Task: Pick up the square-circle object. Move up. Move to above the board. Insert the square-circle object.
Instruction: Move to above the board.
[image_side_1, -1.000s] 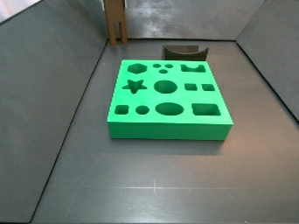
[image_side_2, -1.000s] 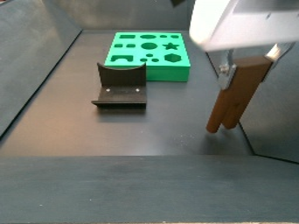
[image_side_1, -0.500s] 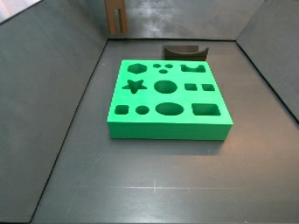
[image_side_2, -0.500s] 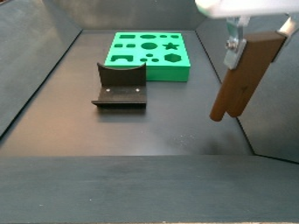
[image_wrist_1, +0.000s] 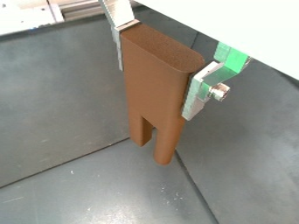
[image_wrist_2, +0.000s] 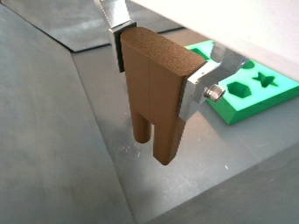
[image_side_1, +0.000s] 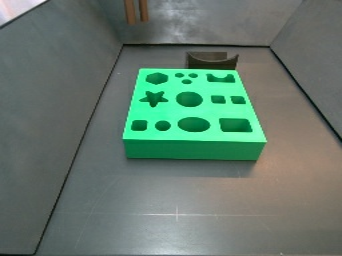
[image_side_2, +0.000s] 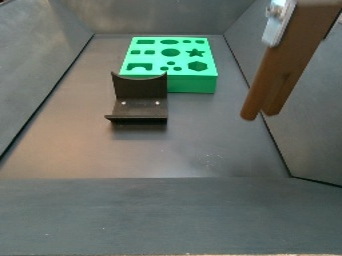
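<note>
1. Claw (image_wrist_2: 156, 63) is clenched on the upper part of the square-circle object (image_wrist_2: 159, 101); in both wrist views its silver fingers (image_wrist_1: 205, 85) press the block's two faces, and the two prong legs hang free, clear of the dark surface (image_wrist_2: 82, 166).
2. In a side view the block (image_side_2: 285, 58) hangs at about 2 o'clock, high off the surface and tilted. The board (image_side_2: 173, 61) lies well apart, at about 11 o'clock.
3. In front of the board, near 9 o'clock, stands the fixture (image_side_2: 138, 95).
4. Risks, as I judge them: the tilt could jam the prongs against a hole's rim, and a low crossing could clip the fixture or the side wall (image_side_2: 310, 120) nearby.
</note>
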